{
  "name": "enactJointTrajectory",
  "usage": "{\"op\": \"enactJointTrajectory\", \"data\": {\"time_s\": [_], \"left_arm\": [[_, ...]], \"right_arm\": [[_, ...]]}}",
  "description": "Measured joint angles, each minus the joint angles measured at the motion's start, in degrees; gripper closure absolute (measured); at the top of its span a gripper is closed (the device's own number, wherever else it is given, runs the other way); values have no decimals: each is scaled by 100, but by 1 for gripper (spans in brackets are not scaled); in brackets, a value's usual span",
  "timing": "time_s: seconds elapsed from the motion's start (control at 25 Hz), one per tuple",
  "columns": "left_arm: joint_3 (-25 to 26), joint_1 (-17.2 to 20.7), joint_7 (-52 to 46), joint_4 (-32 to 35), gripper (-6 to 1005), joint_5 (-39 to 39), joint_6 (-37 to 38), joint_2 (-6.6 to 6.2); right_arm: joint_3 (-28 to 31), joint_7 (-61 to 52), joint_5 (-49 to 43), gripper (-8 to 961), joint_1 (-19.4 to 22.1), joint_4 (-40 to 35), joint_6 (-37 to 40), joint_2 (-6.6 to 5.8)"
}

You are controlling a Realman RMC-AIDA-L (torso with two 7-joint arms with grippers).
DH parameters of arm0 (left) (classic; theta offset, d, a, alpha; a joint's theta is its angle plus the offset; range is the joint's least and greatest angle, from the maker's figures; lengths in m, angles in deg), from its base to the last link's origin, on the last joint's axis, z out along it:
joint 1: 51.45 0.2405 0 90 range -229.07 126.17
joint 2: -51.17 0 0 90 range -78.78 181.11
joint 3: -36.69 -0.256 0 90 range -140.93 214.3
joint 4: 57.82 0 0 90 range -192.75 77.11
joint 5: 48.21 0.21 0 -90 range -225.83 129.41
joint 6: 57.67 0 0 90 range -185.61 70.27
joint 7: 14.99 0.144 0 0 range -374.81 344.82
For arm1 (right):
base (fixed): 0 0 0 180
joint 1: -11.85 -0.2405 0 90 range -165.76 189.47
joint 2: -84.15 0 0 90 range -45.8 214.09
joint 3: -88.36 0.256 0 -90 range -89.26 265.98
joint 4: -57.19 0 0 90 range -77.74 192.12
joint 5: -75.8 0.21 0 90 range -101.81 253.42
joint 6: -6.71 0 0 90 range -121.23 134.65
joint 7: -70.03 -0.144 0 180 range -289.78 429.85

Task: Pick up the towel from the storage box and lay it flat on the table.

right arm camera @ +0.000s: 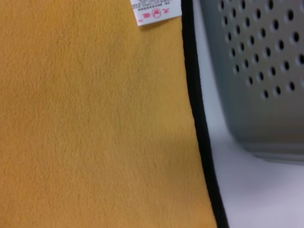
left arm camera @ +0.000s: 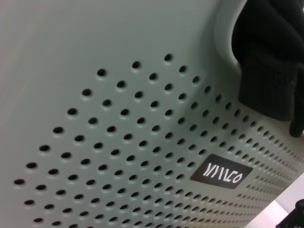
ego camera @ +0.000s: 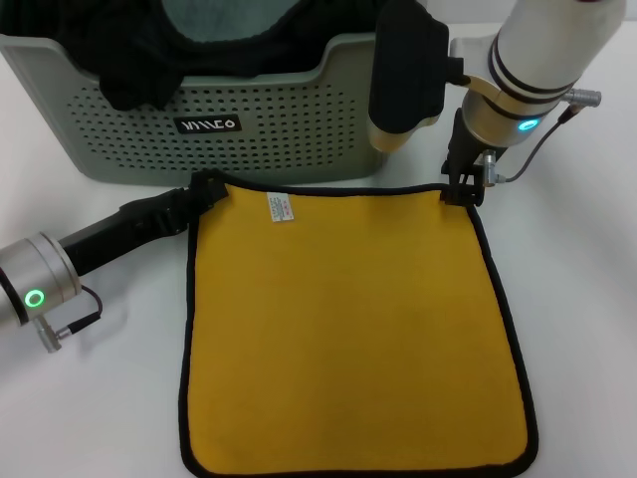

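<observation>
**Both grippers pinch the far corners of the spread towel**

The left gripper (ego camera: 206,185) is clamped on the towel's (ego camera: 348,329) far left corner, low over the table (ego camera: 90,398). The right gripper (ego camera: 462,187) grips the far right corner from above. The towel lies flat, yellow face up, black edging all round, its white tag (ego camera: 280,207) near the far edge, just in front of the green box (ego camera: 299,129). A black cloth (ego camera: 139,75) hangs over the box's rim.
</observation>
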State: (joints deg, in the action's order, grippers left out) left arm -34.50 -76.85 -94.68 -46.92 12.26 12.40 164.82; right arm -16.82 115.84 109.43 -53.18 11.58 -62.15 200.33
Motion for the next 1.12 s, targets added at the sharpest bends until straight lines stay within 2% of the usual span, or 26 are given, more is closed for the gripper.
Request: {"op": "enactJointTrajectory", "data": {"time_s": [0.2, 0.44, 0.56, 0.64, 0.72, 0.8, 0.84, 0.88, 0.92, 0.96, 1.0, 1.12], "left_arm": [[0, 34, -173, 0, 693, 28, -3, -34], [29, 279, -228, 93, 431, -7, -3, -62], [65, 590, -158, 399, 306, 4, 205, -48], [41, 825, 66, 689, 251, 83, 587, -13], [24, 985, 407, 895, 197, 205, 1084, 12], [27, 1086, 852, 1027, 142, 411, 1639, 15], [28, 1100, 987, 1059, 115, 475, 1795, 2], [29, 1100, 1067, 1067, 115, 534, 1883, -22], [30, 1091, 1144, 1075, 115, 599, 1970, -48], [27, 1075, 1212, 1086, 116, 675, 2046, -73], [26, 1063, 1283, 1094, 116, 748, 2124, -88], [22, 1019, 1598, 1174, 117, 1016, 2502, -116]], "right_arm": [[-131, -101, -228, 732, 295, -548, -32, 0], [-110, -174, -472, 524, 786, -1485, -66, 0], [56, -125, -459, 366, 1255, -2130, 68, 0], [172, -80, -374, 261, 1730, -2617, 372, 0], [323, 79, -128, 197, 2270, -3124, 791, -1], [593, 618, 520, 132, 2980, -3661, 1044, -17], [593, 618, 520, 100, 2980, -3661, 1044, -17], [945, 1406, 1459, 68, 3601, -4119, 958, -29], [1267, 2049, 2275, 68, 3992, -4347, 675, -36], [1394, 2262, 2563, 67, 4099, -4388, 522, -37], [1703, 2729, 3231, 67, 4300, -4438, 133, -40], [2320, 3429, 4445, 67, 4454, -4158, -860, -46]]}}
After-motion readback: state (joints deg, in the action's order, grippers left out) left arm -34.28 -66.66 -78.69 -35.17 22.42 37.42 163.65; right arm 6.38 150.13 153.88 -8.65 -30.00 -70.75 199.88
